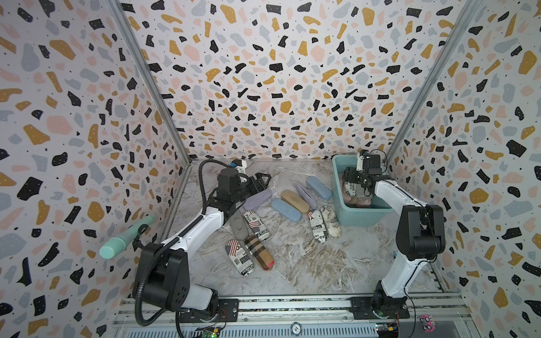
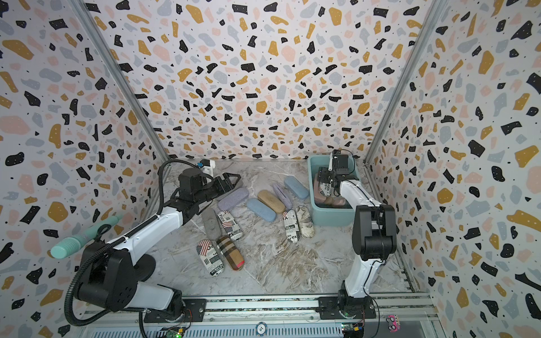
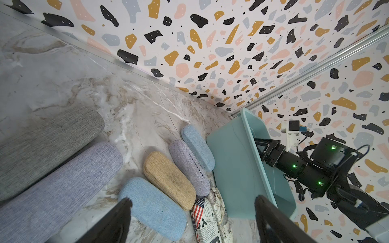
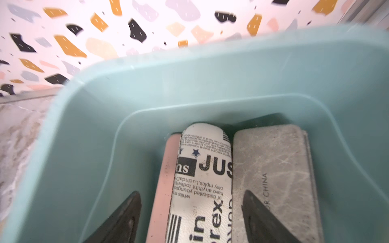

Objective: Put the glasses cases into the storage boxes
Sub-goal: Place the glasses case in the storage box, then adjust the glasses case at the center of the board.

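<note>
The teal storage box (image 1: pixel 360 218) stands at the back right. My right gripper (image 4: pixel 191 192) hangs open inside it, its fingers apart on either side of a newspaper-print case (image 4: pixel 202 178) that lies between a pink case (image 4: pixel 166 178) and a grey case (image 4: pixel 273 168). Nothing is gripped. My left gripper (image 1: pixel 263 180) is open and empty above the far end of a lilac case (image 1: pixel 257 199). Several cases lie on the table: blue (image 1: pixel 285 209), tan (image 1: pixel 295 201), lilac (image 1: pixel 306 195), blue (image 1: pixel 319 187), newspaper-print (image 1: pixel 316 225) and brown plaid (image 1: pixel 259 252).
A mint-green ribbed cylinder (image 1: pixel 126 237) juts from a black stand by the left wall. A grey case (image 1: pixel 239 228) lies partly under the left arm. The box (image 3: pixel 235 168) sits in the back right corner, against the walls. Marble table (image 1: pixel 307 263) stretches toward the front rail.
</note>
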Available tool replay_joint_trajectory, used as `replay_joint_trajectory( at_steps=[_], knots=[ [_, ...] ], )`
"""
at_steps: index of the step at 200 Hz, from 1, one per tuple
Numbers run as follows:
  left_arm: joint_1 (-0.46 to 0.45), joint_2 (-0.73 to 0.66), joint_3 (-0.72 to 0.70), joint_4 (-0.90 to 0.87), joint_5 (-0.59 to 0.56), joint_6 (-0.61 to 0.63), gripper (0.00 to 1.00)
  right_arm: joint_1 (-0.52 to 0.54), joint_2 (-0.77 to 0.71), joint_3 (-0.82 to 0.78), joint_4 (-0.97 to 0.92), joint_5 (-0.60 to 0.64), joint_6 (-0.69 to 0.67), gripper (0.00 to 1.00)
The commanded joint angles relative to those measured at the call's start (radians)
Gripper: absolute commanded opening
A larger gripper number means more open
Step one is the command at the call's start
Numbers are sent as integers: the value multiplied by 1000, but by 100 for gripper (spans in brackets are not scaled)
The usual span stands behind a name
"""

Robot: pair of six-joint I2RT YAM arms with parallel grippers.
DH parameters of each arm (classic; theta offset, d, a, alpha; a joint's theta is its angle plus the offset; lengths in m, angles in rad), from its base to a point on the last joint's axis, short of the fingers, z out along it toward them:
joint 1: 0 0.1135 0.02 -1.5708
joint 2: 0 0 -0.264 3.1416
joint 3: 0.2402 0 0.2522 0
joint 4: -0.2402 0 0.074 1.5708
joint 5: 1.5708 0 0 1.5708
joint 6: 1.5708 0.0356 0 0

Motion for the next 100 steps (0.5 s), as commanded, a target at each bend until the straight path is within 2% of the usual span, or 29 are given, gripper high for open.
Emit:
replay_joint_trajectory(
  at_steps=[1, 36, 65, 100],
  knots=[
    [-3, -26, 14, 12, -9, 22, 92, 35, -89, -19, -14, 20, 14, 77],
    [-3, -45, 16, -13, -62, 39, 92, 109, -189, -65, -27, 75, 6, 76],
    [-1, -69, 19, -52, -150, 60, 92, 176, -291, -111, -29, 88, 1, 75],
    [2, -102, 18, -79, -241, 79, 93, 314, -370, -123, -62, 144, -21, 75]
  ],
)
